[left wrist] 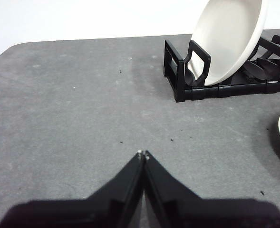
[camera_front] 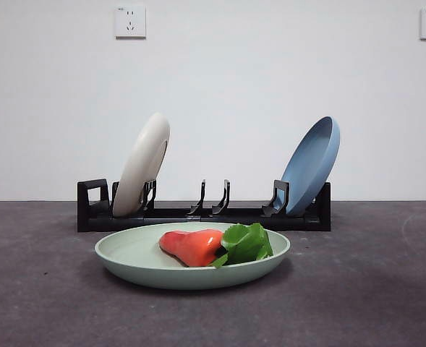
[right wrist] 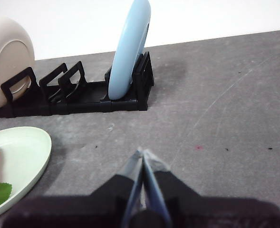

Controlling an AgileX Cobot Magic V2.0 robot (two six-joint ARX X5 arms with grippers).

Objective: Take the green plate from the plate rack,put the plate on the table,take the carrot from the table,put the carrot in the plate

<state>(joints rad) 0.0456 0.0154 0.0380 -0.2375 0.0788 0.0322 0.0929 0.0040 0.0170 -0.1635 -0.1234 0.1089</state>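
I see the green plate lying flat on the table, just in front of the plate rack; the carrot lies inside the plate, its orange body toward the rack's looped end and its green leaves toward the end that holds the blue plate. The rack runs along behind the green plate, close to it but not touching as far as I can judge from the front view; the cream-white plate leans in a slot near the looped end, the blue plate leans in the slot at the opposite end, and the prong pairs between them hold nothing.

My left gripper hangs over bare table, well apart from the rack's looped end; its jaws are pressed together with nothing between them; the cream-white plate and the edge of the green plate show in its wrist view. My right gripper hangs over bare table off the blue-plate end of the rack, with the green plate to one side of it; its jaws are also pressed together and grip nothing; a slice of the carrot and a leaf show at the edge of that view. Neither arm appears in the front view; two wall sockets sit high on the white wall behind the rack.
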